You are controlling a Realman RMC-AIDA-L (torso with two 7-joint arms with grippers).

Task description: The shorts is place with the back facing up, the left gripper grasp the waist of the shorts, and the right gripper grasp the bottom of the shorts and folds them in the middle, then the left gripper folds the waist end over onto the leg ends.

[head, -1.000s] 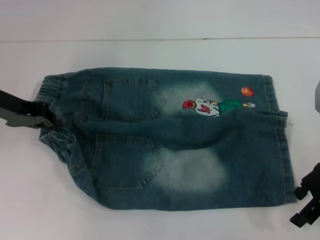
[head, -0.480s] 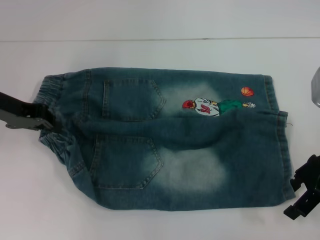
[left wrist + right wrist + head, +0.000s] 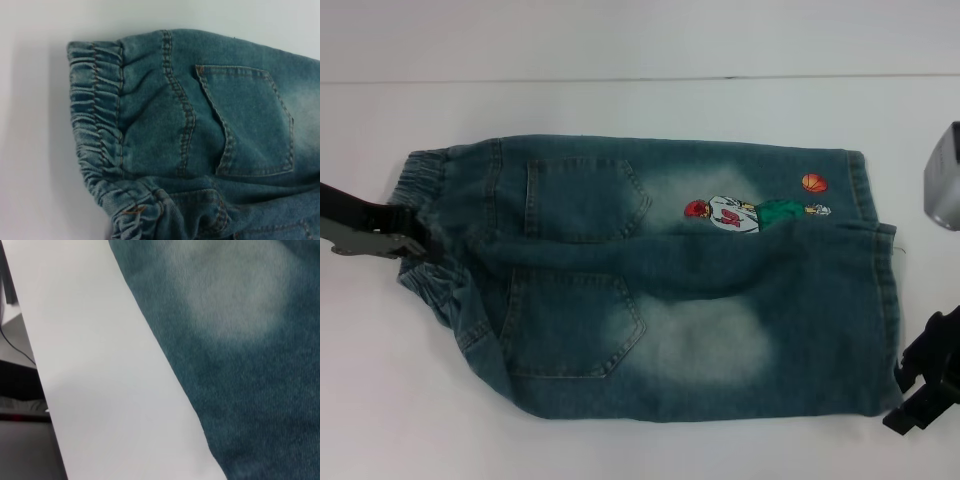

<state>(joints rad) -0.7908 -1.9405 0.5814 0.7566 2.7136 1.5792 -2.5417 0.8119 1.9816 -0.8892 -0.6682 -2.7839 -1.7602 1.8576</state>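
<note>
Head view: one pair of shorts point(image 3: 670, 280) lies flat on the white table point(image 3: 620, 105), back up, two pockets showing, long axis running from the left gripper point(image 3: 415, 245), clamped on the waistband, across to the right gripper point(image 3: 917, 392), just beside the leg ends point(image 3: 880, 290); its finger state is unclear.
Left wrist view: the ruffled waistband point(image 3: 97, 115) runs down the frame beside one pocket.
Right wrist view: denim beside bare table.

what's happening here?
Two-arm robot setting up to fold denim shorts lying flat, back pockets up, on a white table. The left gripper is at the elastic waistband, apparently gripping it. The right gripper is by the near corner of the leg ends, not clearly holding them. No fold made yet.
</note>
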